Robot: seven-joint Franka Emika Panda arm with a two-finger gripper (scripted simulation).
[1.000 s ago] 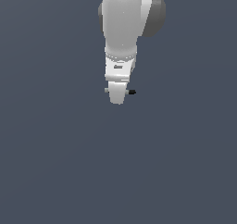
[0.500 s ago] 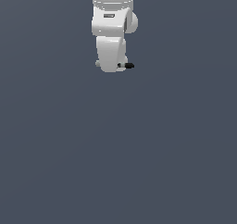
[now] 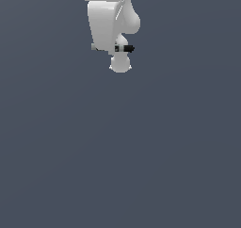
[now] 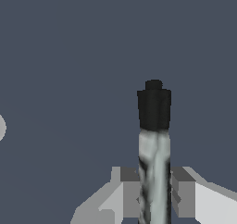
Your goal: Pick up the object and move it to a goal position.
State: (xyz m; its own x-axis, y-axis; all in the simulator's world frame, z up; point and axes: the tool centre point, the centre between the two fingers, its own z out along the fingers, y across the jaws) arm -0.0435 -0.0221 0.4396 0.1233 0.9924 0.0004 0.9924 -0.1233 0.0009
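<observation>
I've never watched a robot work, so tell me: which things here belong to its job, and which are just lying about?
Part of the job:
- rod, grey shaft, black tip
- gripper, closed on the rod's shaft

Just lying about:
- nothing else is visible; only plain dark grey background

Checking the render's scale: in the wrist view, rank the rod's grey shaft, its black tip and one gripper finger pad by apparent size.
1. Grey shaft, largest visible area.
2. Black tip.
3. Finger pad; it looks smaller than the tip.

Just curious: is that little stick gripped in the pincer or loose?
Gripped: in the wrist view the stick sits between both fingers of the pincer.
</observation>
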